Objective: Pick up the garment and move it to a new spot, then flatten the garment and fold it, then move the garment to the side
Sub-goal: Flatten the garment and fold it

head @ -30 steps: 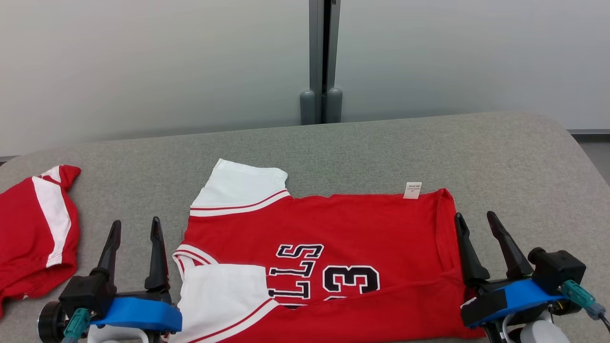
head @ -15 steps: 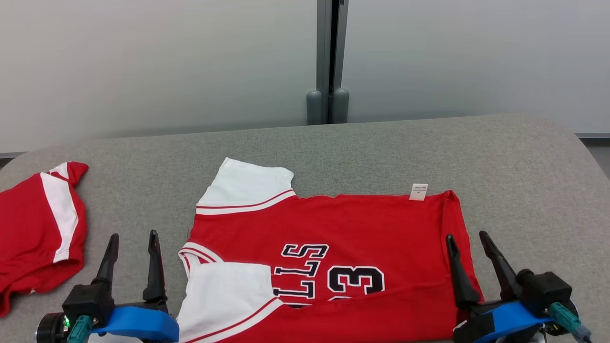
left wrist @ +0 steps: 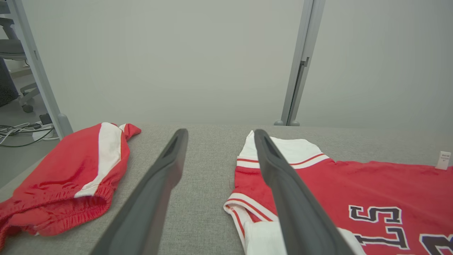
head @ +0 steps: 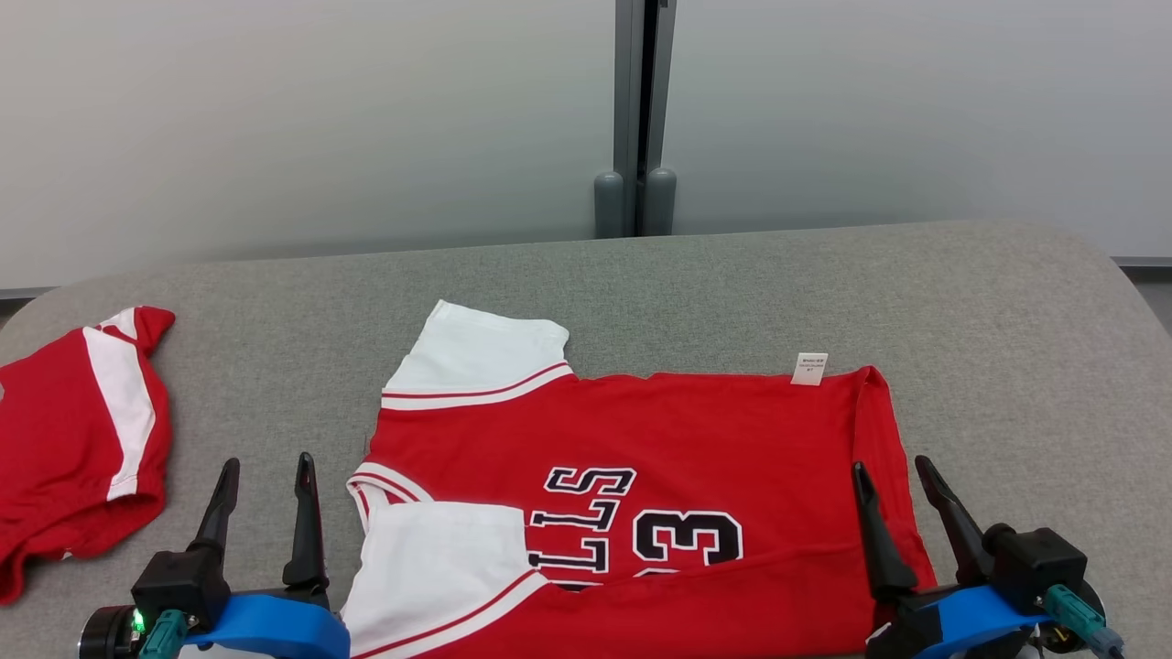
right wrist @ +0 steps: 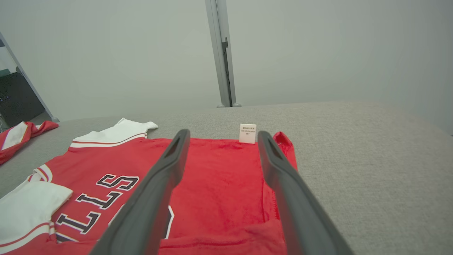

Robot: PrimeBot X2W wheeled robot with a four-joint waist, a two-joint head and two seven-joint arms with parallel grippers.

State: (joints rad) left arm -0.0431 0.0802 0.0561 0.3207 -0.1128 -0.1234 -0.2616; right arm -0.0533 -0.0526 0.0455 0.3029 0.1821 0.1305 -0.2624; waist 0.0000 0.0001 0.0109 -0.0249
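A red jersey point(head: 659, 448) with white sleeves and dark lettering lies spread on the grey table point(head: 732, 284), its near edge folded over; it also shows as the jersey point(left wrist: 371, 184) and the jersey point(right wrist: 212, 177). A white label point(head: 808, 368) sticks out at its far edge. My left gripper point(head: 265, 465) hovers open just left of the collar, nothing between its fingers point(left wrist: 155, 191). Over the jersey's right hem, my right gripper point(head: 890, 467) is open and empty, fingers point(right wrist: 279, 177) straddling the hem.
Red shorts point(head: 73, 439) with a white stripe lie at the table's left end, also seen as the shorts point(left wrist: 70, 173). A grey partition post point(head: 638, 119) stands behind the table against a pale wall. Bare table surface stretches beyond and right of the jersey.
The head view has shifted, so everything sits slightly further right. Both grippers have drawn back toward the bottom edge, the right one more; both stay open. The jersey lies as before.
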